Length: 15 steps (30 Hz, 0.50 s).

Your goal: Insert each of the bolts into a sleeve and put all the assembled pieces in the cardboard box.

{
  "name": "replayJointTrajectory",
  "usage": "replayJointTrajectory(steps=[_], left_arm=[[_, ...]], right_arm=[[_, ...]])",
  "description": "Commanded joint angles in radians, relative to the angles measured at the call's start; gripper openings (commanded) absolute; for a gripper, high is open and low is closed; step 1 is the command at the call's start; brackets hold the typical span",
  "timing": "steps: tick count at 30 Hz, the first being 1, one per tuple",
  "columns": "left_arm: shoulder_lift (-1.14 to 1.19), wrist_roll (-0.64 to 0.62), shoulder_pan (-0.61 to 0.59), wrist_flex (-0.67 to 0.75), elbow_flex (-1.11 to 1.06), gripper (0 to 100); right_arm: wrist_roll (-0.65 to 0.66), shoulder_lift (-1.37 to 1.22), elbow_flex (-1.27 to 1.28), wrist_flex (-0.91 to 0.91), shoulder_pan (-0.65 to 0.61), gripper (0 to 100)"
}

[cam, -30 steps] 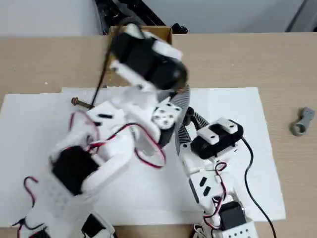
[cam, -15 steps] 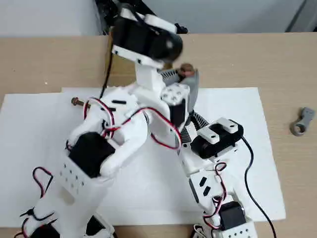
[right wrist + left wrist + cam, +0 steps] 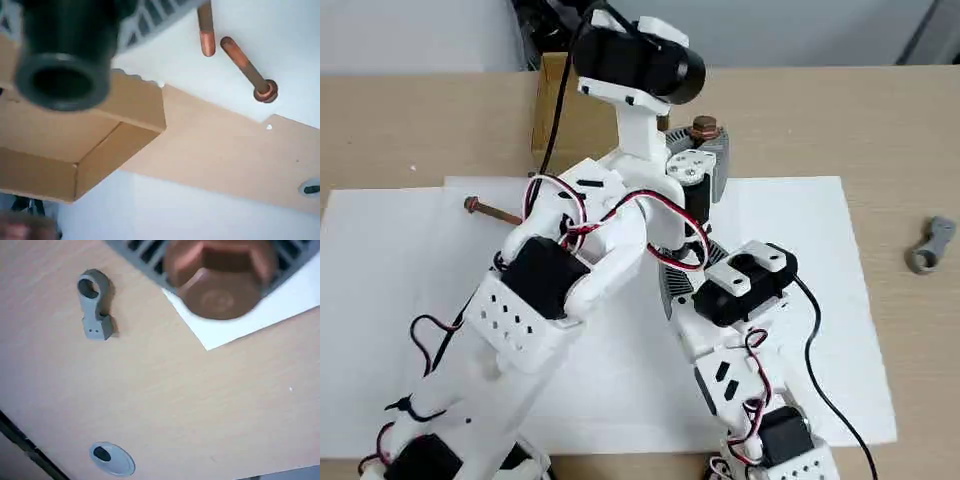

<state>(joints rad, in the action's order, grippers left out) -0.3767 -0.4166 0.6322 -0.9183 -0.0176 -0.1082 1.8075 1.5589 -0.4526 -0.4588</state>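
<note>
The left gripper sits at the far middle of the bench, just past the far edge of the white sheet. Its ribbed grey jaws are pinched on a copper bolt. The bolt stands upright, with its hex head poking out above the jaws. In the left wrist view that head is pressed against a ribbed jaw, above the corner of the sheet. No sleeve can be made out around the part of the bolt that shows.

The cardboard box is on the far side of the bench, just left of the held bolt, and the left arm covers most of it. The right wrist view looks into its open corner.

The right gripper is low over the middle of the sheet, nearer than the left gripper and tucked under the left arm. Whether it is spread or pressed together cannot be told, nor whether it holds anything.

A second bolt lies flat on the far-left part of the sheet, with its head towards the left. It is well apart from both grippers and not in a sleeve. The right wrist view shows it on the sheet near the edge.

A grey bracket lies alone on the bare bench, far to the right and off the sheet. The left wrist view shows its ring end and blocky foot.
</note>
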Motion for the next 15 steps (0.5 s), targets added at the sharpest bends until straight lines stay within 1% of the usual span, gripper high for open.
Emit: replayJointTrajectory(steps=[1,7,13,15], left_arm=[[-0.025,0.02,-0.003,-0.012,0.01,0],[-0.078,0.021,0.0,-0.012,-0.028,0],[-0.08,0.018,0.003,-0.011,-0.094,0],[-0.08,0.018,0.002,0.009,-0.105,0]], right_arm=[[-0.011,0.005,-0.046,0.019,-0.012,0.3],[-0.011,0.005,-0.044,0.015,-0.012,0.3],[-0.011,0.005,-0.044,0.015,-0.012,0.3],[-0.011,0.005,-0.044,0.015,-0.012,0.3]])
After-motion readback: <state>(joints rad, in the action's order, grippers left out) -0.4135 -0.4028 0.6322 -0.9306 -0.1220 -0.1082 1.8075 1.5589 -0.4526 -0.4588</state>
